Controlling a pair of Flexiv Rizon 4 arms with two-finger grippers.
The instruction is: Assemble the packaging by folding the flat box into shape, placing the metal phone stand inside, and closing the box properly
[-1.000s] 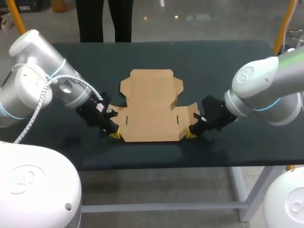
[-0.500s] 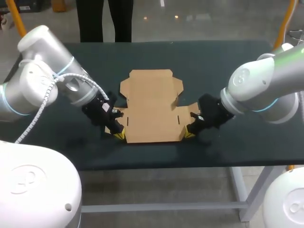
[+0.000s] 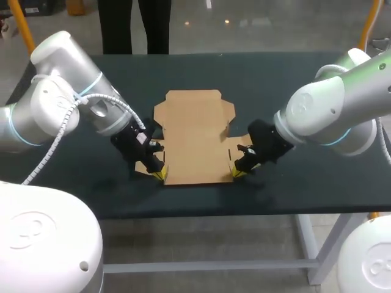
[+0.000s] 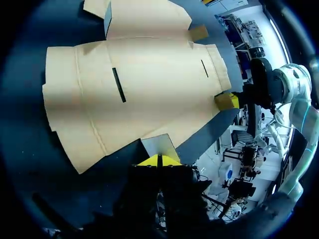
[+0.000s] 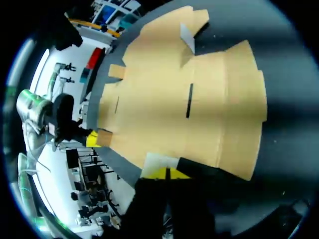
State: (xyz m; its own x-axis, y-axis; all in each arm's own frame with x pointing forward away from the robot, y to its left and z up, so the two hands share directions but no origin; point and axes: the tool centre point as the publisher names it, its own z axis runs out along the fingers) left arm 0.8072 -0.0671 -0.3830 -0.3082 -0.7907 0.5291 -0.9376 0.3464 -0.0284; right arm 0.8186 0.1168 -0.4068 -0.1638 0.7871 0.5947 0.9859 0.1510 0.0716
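The flat brown cardboard box (image 3: 195, 137) lies unfolded in the middle of the dark table (image 3: 293, 79). My left gripper (image 3: 160, 174) is shut at the box's near left corner, its yellow tips (image 4: 158, 160) pressed against a small raised flap (image 4: 160, 147). My right gripper (image 3: 237, 173) is shut at the near right corner, its tips (image 5: 167, 173) against the matching flap (image 5: 158, 162). Neither holds anything between its fingers. Each wrist view shows the other gripper across the box (image 4: 227, 101) (image 5: 92, 138). No metal phone stand is in view.
The box's far lid panel (image 3: 194, 101) with its small side tabs lies flat toward the table's back. Dark tabletop runs to either side of the box and behind it. The table's front edge (image 3: 201, 210) is close behind both grippers.
Both grippers have slid inward toward each other along the box's near edge. The side flaps there have tipped up, so the box's near end looks narrower.
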